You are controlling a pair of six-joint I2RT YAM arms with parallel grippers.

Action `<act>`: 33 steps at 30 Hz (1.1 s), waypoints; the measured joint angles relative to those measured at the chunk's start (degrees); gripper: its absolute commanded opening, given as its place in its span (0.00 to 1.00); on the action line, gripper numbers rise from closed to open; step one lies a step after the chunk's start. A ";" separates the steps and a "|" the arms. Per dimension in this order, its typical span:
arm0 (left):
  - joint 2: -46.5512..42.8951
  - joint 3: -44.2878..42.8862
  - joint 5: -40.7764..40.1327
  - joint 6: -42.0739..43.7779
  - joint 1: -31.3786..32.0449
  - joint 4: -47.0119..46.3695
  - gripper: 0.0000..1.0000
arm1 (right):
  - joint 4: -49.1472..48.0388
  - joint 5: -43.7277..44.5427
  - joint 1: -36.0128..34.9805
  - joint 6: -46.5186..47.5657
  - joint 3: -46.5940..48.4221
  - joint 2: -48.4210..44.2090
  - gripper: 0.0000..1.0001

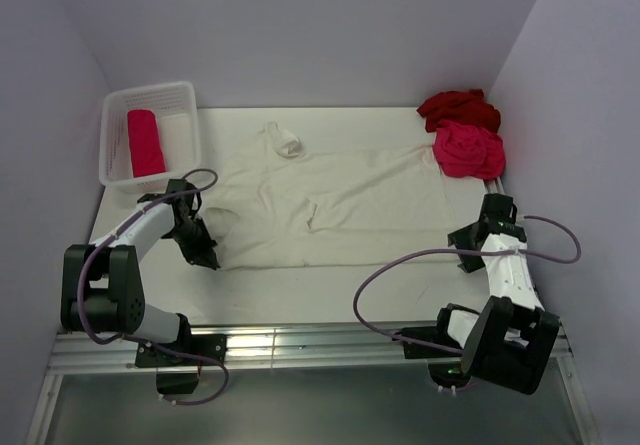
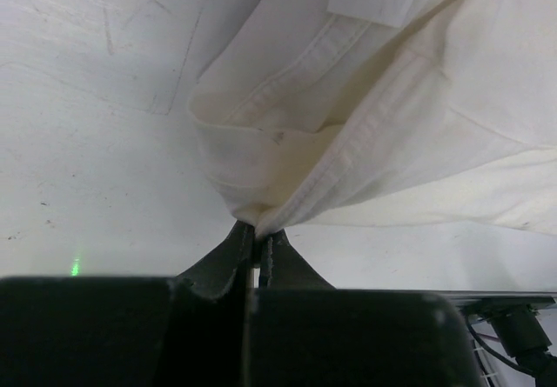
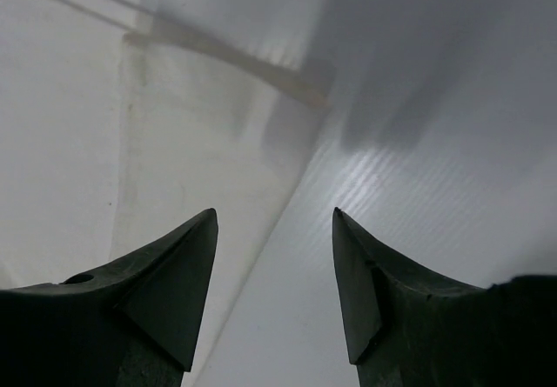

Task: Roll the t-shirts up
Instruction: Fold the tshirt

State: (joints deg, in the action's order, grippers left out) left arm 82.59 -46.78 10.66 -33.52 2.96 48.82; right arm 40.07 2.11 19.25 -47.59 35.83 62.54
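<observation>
A cream-white t-shirt lies spread across the middle of the table. My left gripper is shut on its near-left corner; in the left wrist view the cloth bunches out of the closed fingertips. A dark red t-shirt and a bright pink-red t-shirt lie crumpled at the back right. Another pink-red shirt lies rolled in the basket. My right gripper is open and empty at the right side, by the shirt's right edge; its wrist view shows the shirt's corner on the table.
A white slatted basket stands at the back left. A small white crumpled thing lies at the back middle. Side walls close in left and right. A metal rail runs along the near edge.
</observation>
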 measured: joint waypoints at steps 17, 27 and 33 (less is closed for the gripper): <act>0.02 1.53 1.09 -0.04 -4.17 -0.04 0.00 | -5.57 1.07 5.07 -3.61 -5.77 4.11 0.47; 0.00 5.25 4.44 -0.63 -5.09 -1.11 0.00 | -7.37 1.57 5.07 -5.31 -4.72 6.99 0.00; -1.66 6.40 4.94 -1.16 -6.43 0.35 0.00 | -1.77 2.84 5.07 -6.25 -4.79 4.83 0.00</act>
State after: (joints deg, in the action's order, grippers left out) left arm 80.93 -40.38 15.59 -34.68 -3.46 49.17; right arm 38.30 4.95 24.32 -53.84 31.05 67.37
